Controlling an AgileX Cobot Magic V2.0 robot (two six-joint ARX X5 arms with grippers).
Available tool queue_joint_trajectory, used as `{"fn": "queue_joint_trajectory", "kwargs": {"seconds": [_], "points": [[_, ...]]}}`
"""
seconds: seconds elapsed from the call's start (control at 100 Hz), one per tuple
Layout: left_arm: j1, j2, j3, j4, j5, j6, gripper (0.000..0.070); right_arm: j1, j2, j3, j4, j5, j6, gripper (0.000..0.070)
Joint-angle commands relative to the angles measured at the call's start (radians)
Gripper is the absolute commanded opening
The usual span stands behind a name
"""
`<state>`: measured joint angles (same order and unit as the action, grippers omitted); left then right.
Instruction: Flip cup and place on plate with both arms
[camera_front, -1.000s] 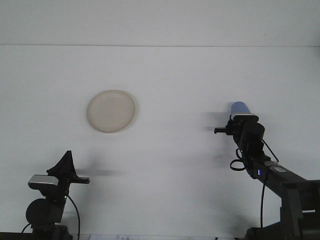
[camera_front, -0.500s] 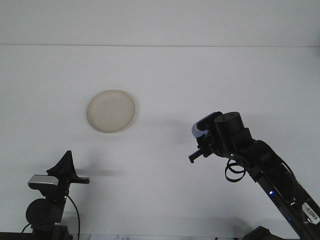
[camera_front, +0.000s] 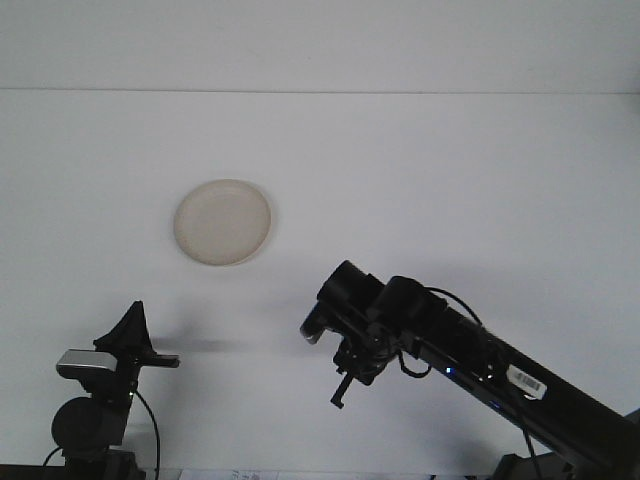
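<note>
White table (camera_front: 420, 170) fills the front view, bare but for a cream-coloured plate (camera_front: 222, 222) lying flat left of centre, well apart from both arms. The right arm reaches in from the lower right corner, stretched low across the table toward the middle, its dark wrist and right hand (camera_front: 322, 325) ending just below and to the right of the plate, not touching it. At the tip of that hand a small pale, bluish-grey patch shows, which may be part of the cup (camera_front: 312, 331); most of it is hidden behind the black housing, so its orientation cannot be told. The right hand is closed, though the fingers are partly hidden by the wrist. The left hand (camera_front: 135, 335) sits at the lower left, near the table's front edge, pointing forward, about level; whether its dark fingers are parted or together cannot be told from this angle.
</note>
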<state>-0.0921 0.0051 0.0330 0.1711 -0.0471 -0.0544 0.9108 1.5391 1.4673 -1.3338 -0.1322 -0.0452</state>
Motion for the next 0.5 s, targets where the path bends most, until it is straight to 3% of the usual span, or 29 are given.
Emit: {"fn": "queue_joint_trajectory", "kwargs": {"seconds": [0.0, 0.49], "points": [[0.0, -0.001, -0.019, 0.01, 0.002, -0.007, 0.0012, 0.028, 0.046, 0.016, -0.006, 0.001, -0.007, 0.0], [0.0, -0.001, -0.019, 0.01, 0.002, -0.007, 0.0012, 0.045, 0.233, 0.016, 0.066, 0.001, -0.004, 0.0]]}}
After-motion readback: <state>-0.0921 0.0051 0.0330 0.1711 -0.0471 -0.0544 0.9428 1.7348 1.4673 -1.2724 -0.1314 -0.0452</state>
